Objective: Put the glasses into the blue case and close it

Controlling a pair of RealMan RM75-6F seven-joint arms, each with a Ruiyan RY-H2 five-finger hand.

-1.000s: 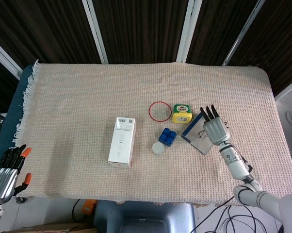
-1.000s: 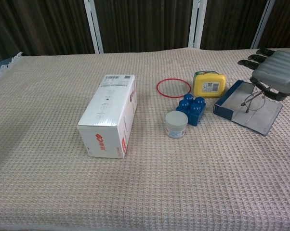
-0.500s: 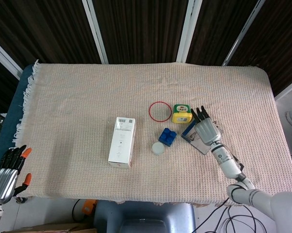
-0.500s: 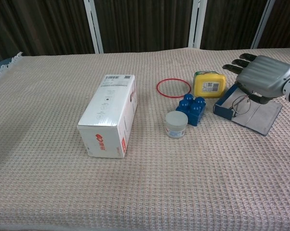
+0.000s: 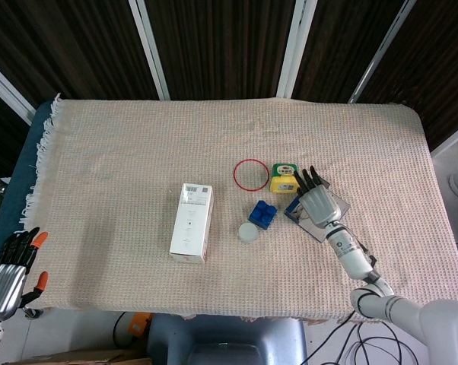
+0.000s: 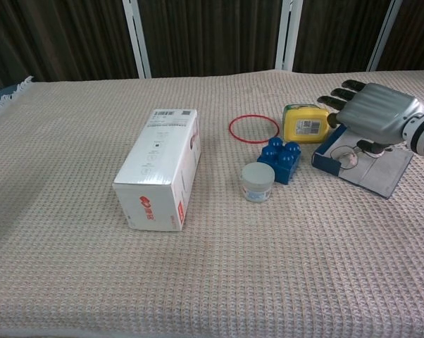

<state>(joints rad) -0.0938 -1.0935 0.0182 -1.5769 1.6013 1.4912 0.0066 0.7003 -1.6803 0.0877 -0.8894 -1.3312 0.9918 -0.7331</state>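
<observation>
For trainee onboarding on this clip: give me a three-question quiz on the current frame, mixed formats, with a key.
1. True or false: the blue case is closed.
2. Which thing lies right behind the brick? A) white box B) red ring C) jar
3. Fill in: the right hand hovers over the ____.

Key
1. False: it lies open, with the glasses at its tray.
2. B.
3. Case. The left hand hangs off the table's near left corner.

Rough woven cloth (image 6: 198,282); glossy cardboard box (image 6: 159,167); silvery metallic right hand (image 6: 375,113).
</observation>
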